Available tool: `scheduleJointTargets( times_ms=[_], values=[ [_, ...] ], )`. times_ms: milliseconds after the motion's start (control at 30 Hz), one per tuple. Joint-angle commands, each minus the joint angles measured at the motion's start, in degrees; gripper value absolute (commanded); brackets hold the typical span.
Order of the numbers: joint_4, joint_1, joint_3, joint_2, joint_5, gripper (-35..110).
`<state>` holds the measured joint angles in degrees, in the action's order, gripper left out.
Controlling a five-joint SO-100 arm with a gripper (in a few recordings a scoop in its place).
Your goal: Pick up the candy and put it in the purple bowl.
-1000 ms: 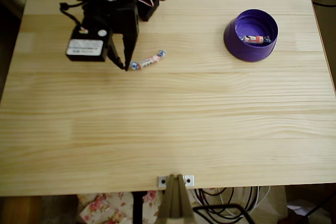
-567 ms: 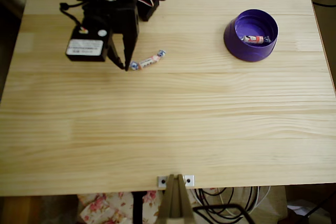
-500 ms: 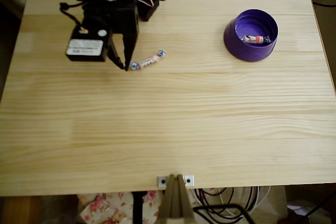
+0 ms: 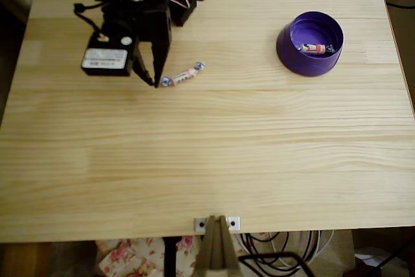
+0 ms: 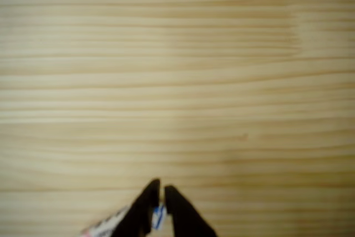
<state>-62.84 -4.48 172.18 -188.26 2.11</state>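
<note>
Nothing has moved over the last second, arm's parked. In the wrist view the claw [image 5: 161,192] is shut on nothing, beside the candy's blue-white wrapper end (roll lying flat on the worktop [image 4: 207,154]). Farther off, the purple bowl [image 4: 289,51] holds a red-and-white candy [image 4: 314,48].

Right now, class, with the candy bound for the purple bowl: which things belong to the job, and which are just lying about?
Belongs to the job:
candy, on the table, one wrapper end beside the closed fingertips
purple bowl
gripper

Just lying about:
red-and-white candy, already in the bowl
table
</note>
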Motion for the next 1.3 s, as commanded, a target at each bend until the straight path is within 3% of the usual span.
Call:
scheduleJointTargets(
  times_ms=[0,333,833,967,1267],
  values=[
    [-0.9,-0.7,-0.6,-0.8,0.7,-1],
    [-0.7,4.4,-0.6,-0.8,-4.4,0],
    [-0.3,-1.0,-0.4,-0.8,0.9,0],
    [4.1,-0.9,0.7,-0.8,-1.2,0],
    [1.6,-0.4,-5.7,-0.8,8.1,-1]
  ],
)
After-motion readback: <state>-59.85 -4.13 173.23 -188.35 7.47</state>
